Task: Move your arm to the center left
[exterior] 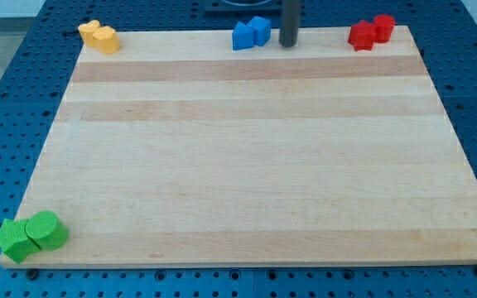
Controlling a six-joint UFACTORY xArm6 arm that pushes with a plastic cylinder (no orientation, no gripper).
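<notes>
My tip (289,43) is at the view's top edge of the wooden board (255,157), just right of two blue blocks (251,34) and apart from them. Two yellow blocks (98,36) sit at the top left corner. Two red blocks (370,32) sit at the top right corner. Two green blocks (30,235), one a cylinder and one star-like, sit at the bottom left corner. The tip touches no block.
The board lies on a blue perforated table (11,99) that surrounds it on all sides. The arm's dark body shows above the board's top edge.
</notes>
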